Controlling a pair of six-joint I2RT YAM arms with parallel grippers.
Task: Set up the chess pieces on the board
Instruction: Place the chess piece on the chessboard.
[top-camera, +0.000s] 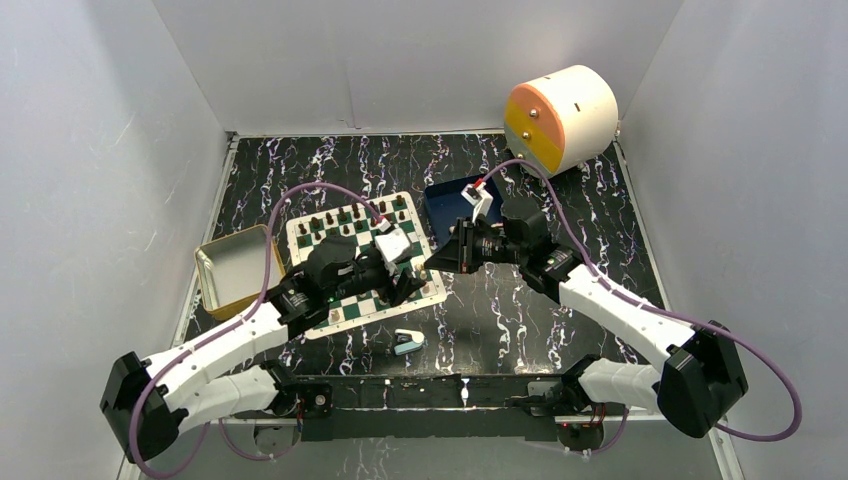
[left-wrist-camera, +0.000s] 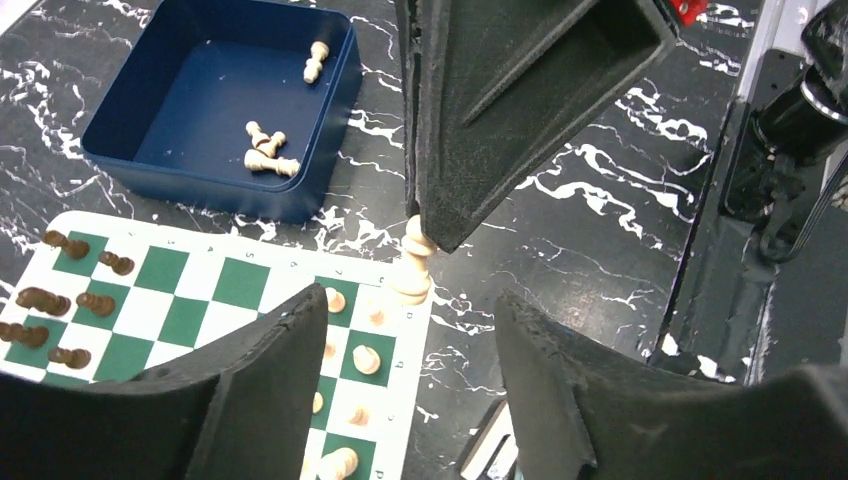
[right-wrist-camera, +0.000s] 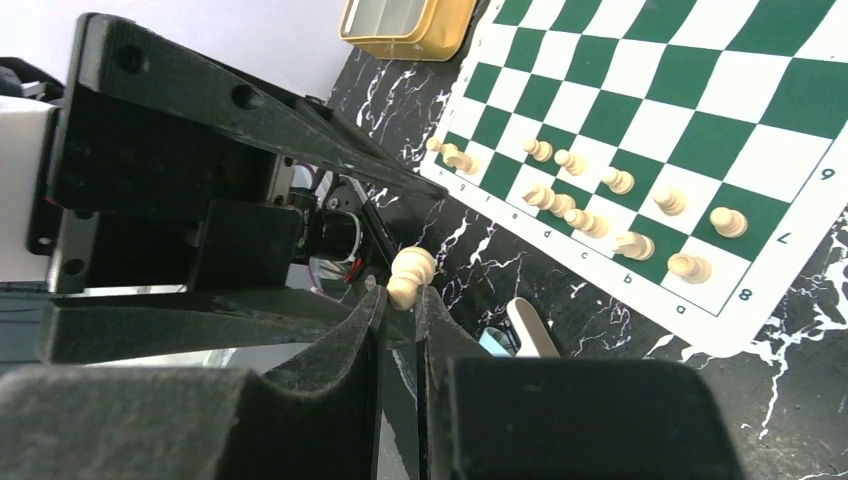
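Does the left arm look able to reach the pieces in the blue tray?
Probably not cleanly: the right gripper, shut on a pale piece, hangs just beside the blue tray, crowding the open left gripper.

Left arm (top-camera: 325, 272) hides much of green-and-white checkered board (top-camera: 350, 312); dark chess pieces (top-camera: 345, 217) too small to type. Top of tan wooden piece (right-wrist-camera: 412, 268) buried in right gripper (right-wrist-camera: 400, 302).

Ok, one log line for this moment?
right tool: shut on light tan wooden chess piece | left tool: open | green-and-white checkered board: partly set
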